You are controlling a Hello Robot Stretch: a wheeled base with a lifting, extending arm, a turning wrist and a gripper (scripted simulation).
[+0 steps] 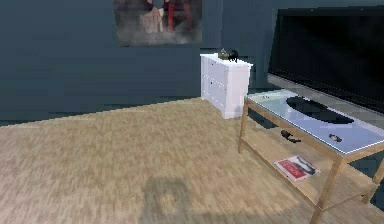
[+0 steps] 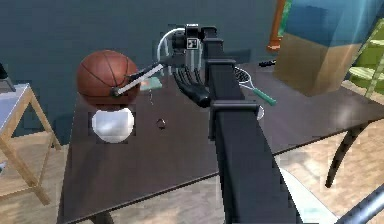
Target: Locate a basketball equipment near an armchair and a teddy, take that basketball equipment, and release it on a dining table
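Observation:
In the arm side view an orange-brown basketball (image 2: pixel 106 76) hangs at the far end of my gripper (image 2: pixel 136 80), above the far left part of a dark dining table (image 2: pixel 150 165). The gripper holds the basketball. The dark arm bar (image 2: pixel 240 140) reaches out over the table's middle. A white rounded object (image 2: pixel 112 126) stands on the table just below the ball.
A small dark thing (image 2: pixel 163 123) and a green-handled item (image 2: pixel 256 93) lie on the table. A tan and teal block (image 2: pixel 315 50) stands at its far right. The forward view has a white drawer cabinet (image 1: pixel 225 85), a large TV (image 1: pixel 330 50) and a wooden glass-topped stand (image 1: pixel 310 125) on tan carpet.

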